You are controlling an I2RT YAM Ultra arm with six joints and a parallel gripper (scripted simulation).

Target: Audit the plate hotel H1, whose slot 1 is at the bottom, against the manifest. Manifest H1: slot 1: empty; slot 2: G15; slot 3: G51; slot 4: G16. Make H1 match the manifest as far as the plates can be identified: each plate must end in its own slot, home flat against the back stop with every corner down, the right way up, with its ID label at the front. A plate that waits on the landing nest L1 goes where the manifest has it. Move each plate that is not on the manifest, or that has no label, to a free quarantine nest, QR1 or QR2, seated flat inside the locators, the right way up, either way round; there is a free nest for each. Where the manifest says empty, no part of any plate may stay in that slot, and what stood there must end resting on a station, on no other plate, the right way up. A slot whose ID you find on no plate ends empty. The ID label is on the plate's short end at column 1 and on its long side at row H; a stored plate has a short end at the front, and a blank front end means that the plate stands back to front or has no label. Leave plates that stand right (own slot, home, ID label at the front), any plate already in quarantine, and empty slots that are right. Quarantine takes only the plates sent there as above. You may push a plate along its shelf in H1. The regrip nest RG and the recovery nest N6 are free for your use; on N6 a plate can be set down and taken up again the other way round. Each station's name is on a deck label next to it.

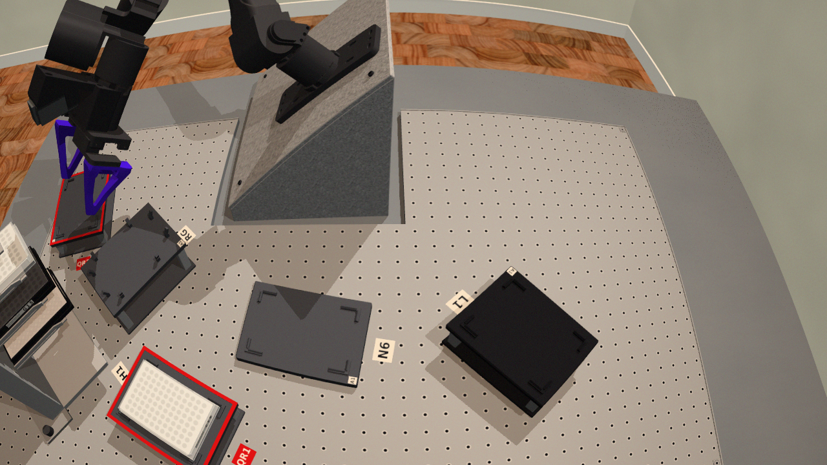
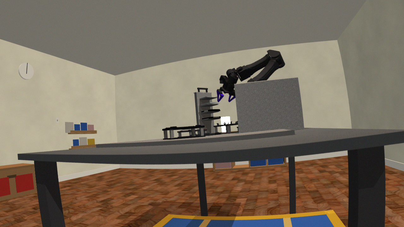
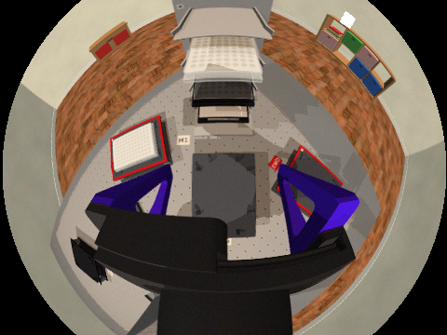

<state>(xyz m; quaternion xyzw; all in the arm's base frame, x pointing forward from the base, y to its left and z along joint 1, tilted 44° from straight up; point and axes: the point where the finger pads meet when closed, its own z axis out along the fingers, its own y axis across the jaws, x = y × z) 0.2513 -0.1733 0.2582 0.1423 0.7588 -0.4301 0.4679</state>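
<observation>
Wrist view shows your gripper [image 3: 226, 205], fingers spread and holding nothing, facing plate hotel H1 [image 3: 223, 3] straight ahead at the tabletop's left edge, its stored plates lying lengthwise away from you.

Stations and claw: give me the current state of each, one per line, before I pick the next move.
claw: open, holding nothing, above the QR2 end of the deck
QR1 nest: occupied by a white plate, right way up
QR2 nest: free
RG nest: free
N6 nest: free
L1 nest: free
H1 hotel: plates on several shelves, labels unreadable
</observation>
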